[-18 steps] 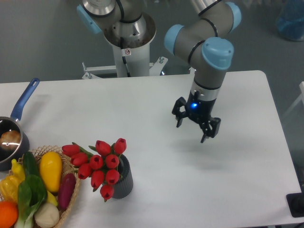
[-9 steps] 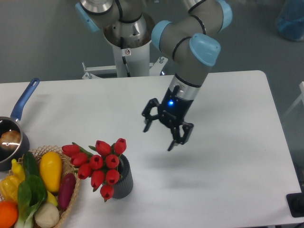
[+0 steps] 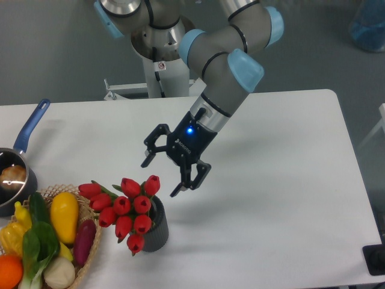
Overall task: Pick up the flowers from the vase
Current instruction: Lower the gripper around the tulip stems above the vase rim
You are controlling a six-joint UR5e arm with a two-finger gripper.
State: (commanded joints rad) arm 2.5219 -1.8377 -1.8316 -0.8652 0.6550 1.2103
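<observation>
The flowers [image 3: 125, 208], a bunch of red tulip buds with green leaves, stand in the vase [image 3: 157, 229], a small dark grey ribbed cylinder at the table's front left. The buds spread to the left of the vase and hide most of its rim. My gripper [image 3: 161, 176] is open and empty. It hangs above the table just up and to the right of the flowers, its fingers pointing down and left, close to the top bud but apart from it.
A wicker basket [image 3: 87, 213] with yellow, purple and green vegetables and an orange sits at the front left, touching the flowers. A blue-handled metal saucepan [image 3: 18, 162] stands at the left edge. The white table [image 3: 289, 198] reaches right.
My gripper has moved left and up across the table, from the right middle to just above and right of the flowers. It has stayed open. The flowers and vase have not moved.
</observation>
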